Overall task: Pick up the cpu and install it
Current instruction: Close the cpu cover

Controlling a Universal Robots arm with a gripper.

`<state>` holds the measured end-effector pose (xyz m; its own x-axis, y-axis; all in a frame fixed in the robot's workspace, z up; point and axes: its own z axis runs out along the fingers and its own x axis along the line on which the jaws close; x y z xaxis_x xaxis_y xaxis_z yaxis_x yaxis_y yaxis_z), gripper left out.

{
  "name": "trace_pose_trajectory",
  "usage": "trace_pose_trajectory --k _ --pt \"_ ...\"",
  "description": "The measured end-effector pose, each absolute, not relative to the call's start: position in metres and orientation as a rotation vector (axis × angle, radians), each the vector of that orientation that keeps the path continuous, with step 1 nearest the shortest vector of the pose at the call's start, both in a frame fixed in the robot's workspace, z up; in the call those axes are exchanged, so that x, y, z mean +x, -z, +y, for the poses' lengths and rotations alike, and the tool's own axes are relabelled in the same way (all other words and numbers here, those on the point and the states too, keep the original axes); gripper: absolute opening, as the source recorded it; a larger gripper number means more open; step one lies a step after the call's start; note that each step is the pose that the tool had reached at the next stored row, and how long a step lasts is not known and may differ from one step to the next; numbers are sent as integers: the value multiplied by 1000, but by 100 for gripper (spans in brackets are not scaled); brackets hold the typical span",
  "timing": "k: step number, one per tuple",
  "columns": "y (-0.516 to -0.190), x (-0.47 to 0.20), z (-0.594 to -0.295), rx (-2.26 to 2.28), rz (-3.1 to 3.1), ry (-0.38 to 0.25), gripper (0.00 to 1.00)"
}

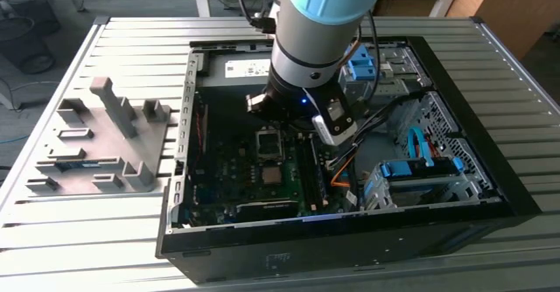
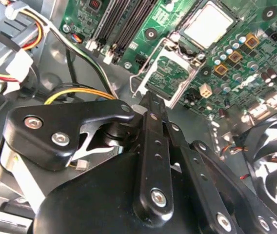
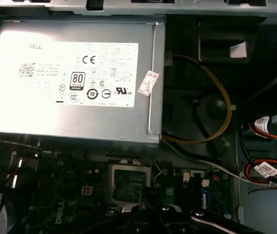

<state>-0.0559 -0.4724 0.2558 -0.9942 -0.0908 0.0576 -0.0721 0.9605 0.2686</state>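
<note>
One gripper (image 2: 147, 101) hangs low inside the PC case (image 1: 350, 243), its jaws apparently drawn together on nothing, though the second wrist view sees them from behind the linkage, so I would not swear to it. Its tip sits just short of the hinged socket load plate (image 2: 170, 73), which is flipped open, presumably so the socket is free to take a chip. Just beyond that plate the cpu (image 2: 209, 24) lies flat and square in the socket, silver top up. By my reading it is already placed but not yet clamped down. Around it spreads the green motherboard (image 2: 255, 14), with black memory slots (image 2: 124, 24) on one side and a fan (image 2: 275, 161) on the other. The case also holds the grey power supply (image 3: 70, 78), a loop of yellow cable (image 3: 219, 97) beside it, and a drive cage with blue latches (image 1: 411, 170). Outside the case, at the exterior view's left, a grey fixture tray (image 1: 96, 149) keeps a thin green-blue memory stick (image 1: 77, 165) in one slot.
</note>
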Motion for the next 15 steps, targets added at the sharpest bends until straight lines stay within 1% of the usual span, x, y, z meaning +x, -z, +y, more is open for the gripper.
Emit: trace_pose_trajectory --k 15 --pt "-256 -56 -472 297 -3016 404 10"
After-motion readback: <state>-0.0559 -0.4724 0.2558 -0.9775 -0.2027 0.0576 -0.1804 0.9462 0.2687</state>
